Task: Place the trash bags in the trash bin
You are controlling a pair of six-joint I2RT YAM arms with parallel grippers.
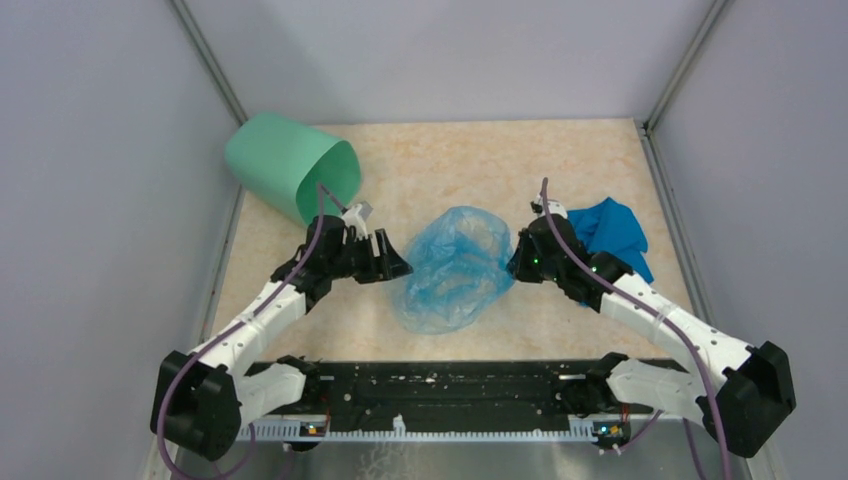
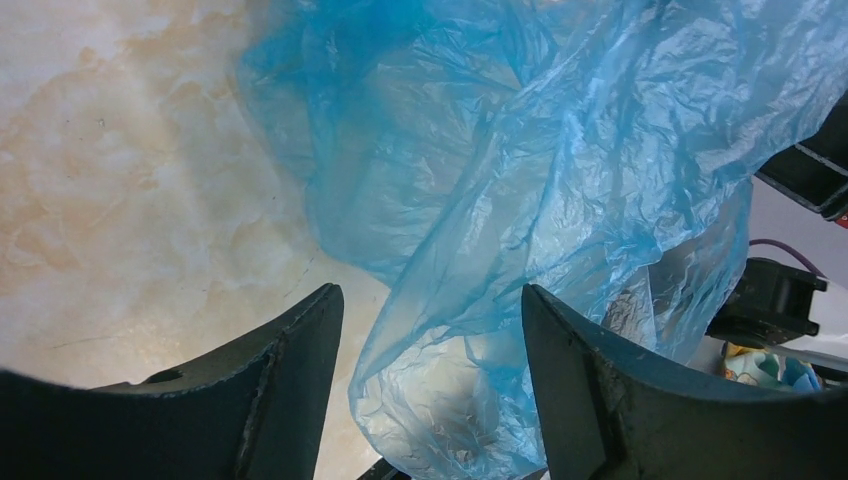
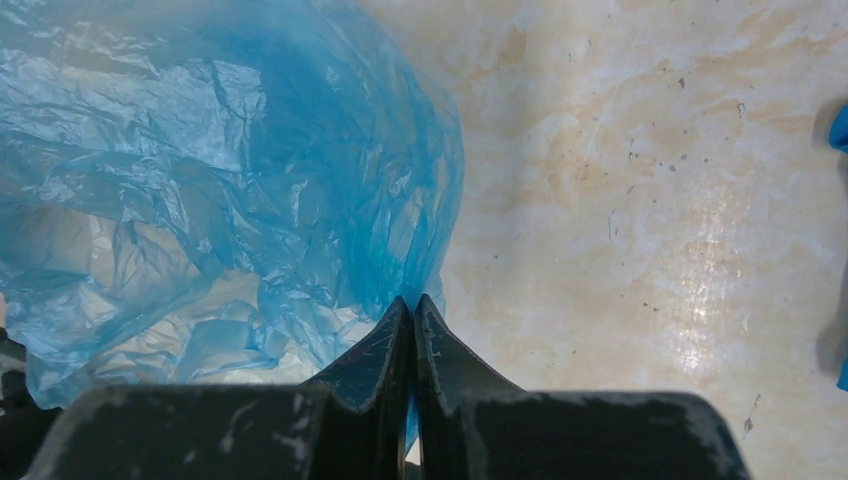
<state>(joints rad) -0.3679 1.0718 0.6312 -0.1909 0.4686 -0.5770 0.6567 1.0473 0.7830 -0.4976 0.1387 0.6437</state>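
Beige marbled worktop (image 1: 590,180), walled in pale grey, with both arm bases bolted at the near edge. Just beyond the bases, lying limp at the middle: thin, crinkly, translucent light blue plastic trash bag (image 1: 455,265), spread out between the two arms. At its left edge, left end effector (image 1: 395,262), jaws standing apart; seen from the left wrist, a fold of the film (image 2: 450,380) bunched in the gap between the two dark fingers (image 2: 290,370), not pinched by them. At the bag's right edge, right end effector (image 1: 516,262), fingers (image 3: 385,360) pressed together to a sliver, tips clamped on the bag's rim, blue film rising straight from the nip. Behind the right arm, near the right wall: crumpled darker blue cloth-like item (image 1: 612,232), lying flat, apart from the bag. Farthest back, in the left rear corner: smooth mint-green plastic trash bin (image 1: 290,165), tipped on its side, mouth turned toward the worktop's middle, well apart from the bag. Bag wholly outside the bin.
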